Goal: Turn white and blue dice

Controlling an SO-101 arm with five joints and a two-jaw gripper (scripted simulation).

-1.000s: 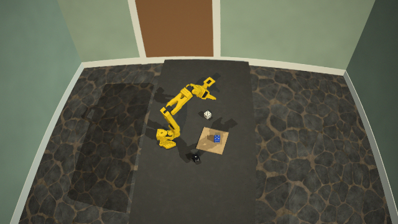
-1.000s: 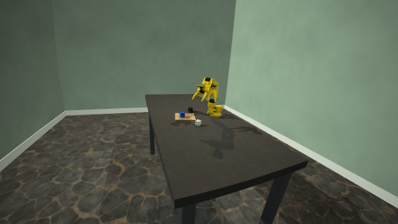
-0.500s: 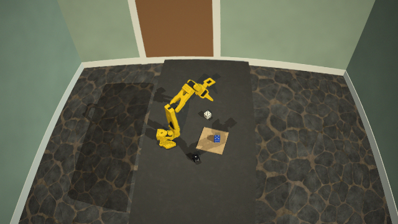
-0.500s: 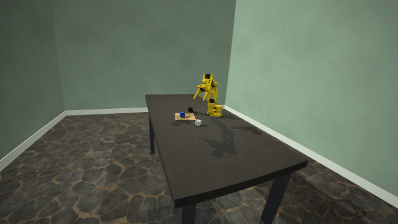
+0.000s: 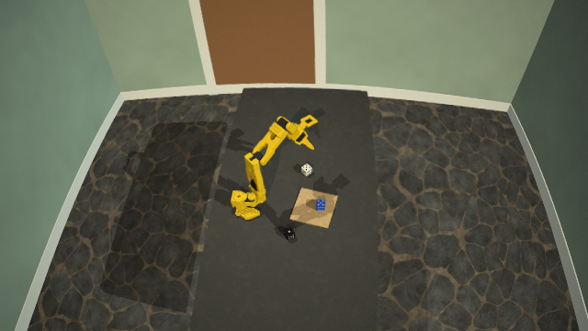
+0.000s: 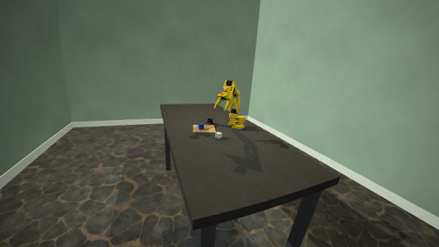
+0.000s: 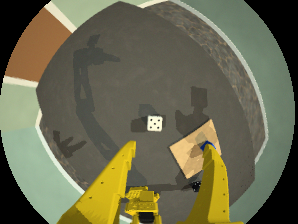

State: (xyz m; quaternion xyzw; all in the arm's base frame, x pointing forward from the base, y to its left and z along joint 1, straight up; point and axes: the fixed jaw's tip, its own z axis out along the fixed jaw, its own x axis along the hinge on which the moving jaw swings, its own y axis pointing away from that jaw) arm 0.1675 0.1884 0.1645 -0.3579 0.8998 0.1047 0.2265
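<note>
Brown door [image 5: 263, 41] in a white frame, pale green walls [image 5: 427, 46] [image 6: 343, 68] [image 7: 250, 30], white skirting [image 5: 436, 100] [image 6: 120, 122], stone-patterned floor [image 5: 441, 221] [image 6: 103, 175] [image 7: 240, 82]

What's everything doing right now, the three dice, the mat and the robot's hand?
White die: on the table, off the mat.
Blue die: on the mat.
Black die: on the table, off the mat.
Mat: flat on the table.
Hand: open, empty, up above the table.

yellow arm [image 5: 254, 176] [image 6: 234, 94] raised, gripper [image 5: 314, 135] [image 6: 220, 109] [image 7: 171, 145] open w/ nothing held.
</note>
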